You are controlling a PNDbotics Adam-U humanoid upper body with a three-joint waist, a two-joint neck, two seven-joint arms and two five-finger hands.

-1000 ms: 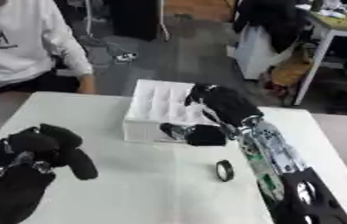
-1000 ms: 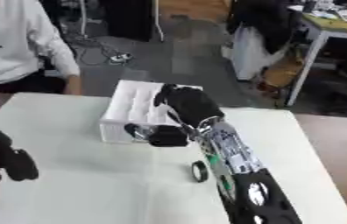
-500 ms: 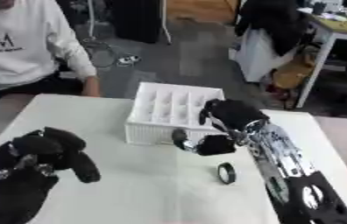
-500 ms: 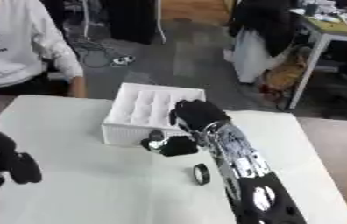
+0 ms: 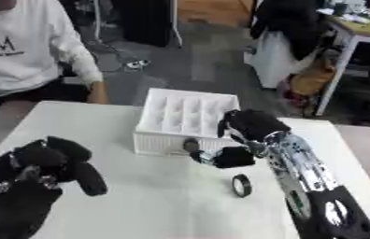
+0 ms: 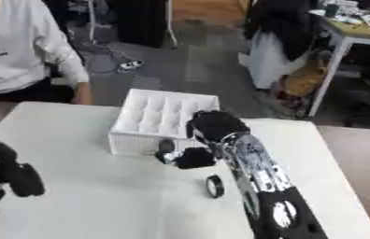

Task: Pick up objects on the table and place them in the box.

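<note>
A white box [image 5: 187,116] with small pockets sits near the far edge of the tabletop [image 5: 139,196]. A person in a white top sits past the far left corner. A black ring [image 5: 240,185] stands on edge near the middle of the tabletop, apart from the box. The right hand [image 5: 250,128] is at the box's front right corner, its fingers [image 5: 225,156] beside a small dark thing [image 5: 193,146] just in front of the box wall. The left hand [image 5: 53,161] is near the left edge, its fingers curled and holding nothing.
</note>
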